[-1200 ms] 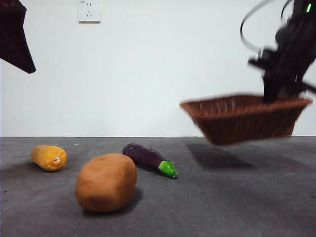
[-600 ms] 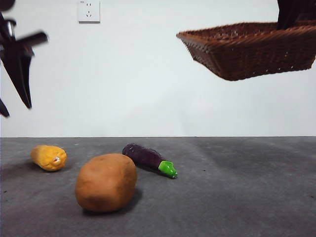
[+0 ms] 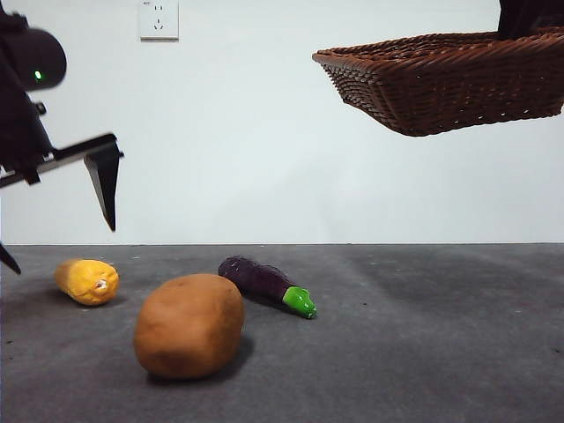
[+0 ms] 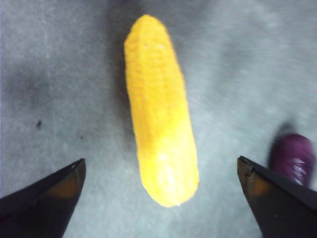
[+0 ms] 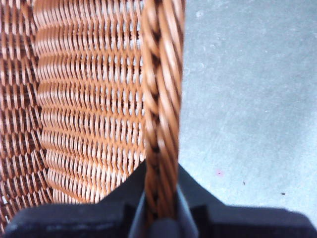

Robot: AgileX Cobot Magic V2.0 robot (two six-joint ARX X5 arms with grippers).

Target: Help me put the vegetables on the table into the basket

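Since a second ago your right gripper (image 5: 161, 218) has lifted the basket (image 3: 449, 84), clamping its rim; left gripper (image 4: 158, 198) gapes over the corn (image 3: 87, 280). Potato (image 3: 189, 324) and eggplant (image 3: 264, 284), at its 3 o'clock, remain tabled.

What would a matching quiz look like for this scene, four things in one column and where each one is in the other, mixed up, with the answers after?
Things:
1. corn cob
2. basket
3. potato
4. eggplant

Places:
A. held up in the air by the right gripper, clamped on its rim
B. on the table, nearest the front camera
C. on the table, under the open left gripper
D. on the table, behind the potato, green cap pointing toward the basket's side

Pairs: 1-C, 2-A, 3-B, 4-D
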